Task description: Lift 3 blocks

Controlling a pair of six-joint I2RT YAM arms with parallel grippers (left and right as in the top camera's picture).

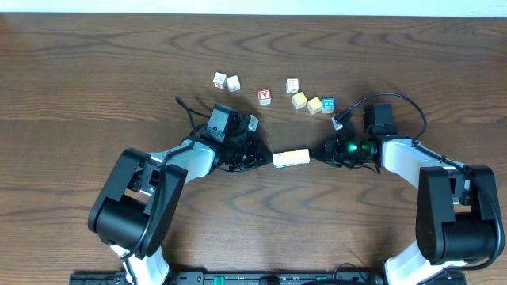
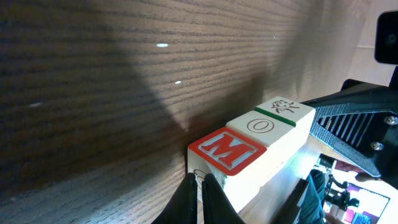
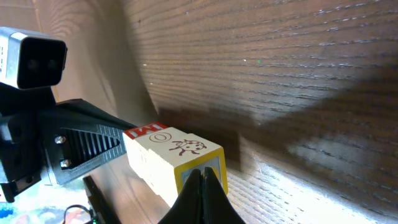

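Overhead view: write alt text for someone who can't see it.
Two robot arms press a row of three blocks end to end between them, the shut left gripper at one end and the shut right gripper at the other. Farther back on the wooden table lie seven loose cubes, including a red-faced cube and a blue-faced cube.
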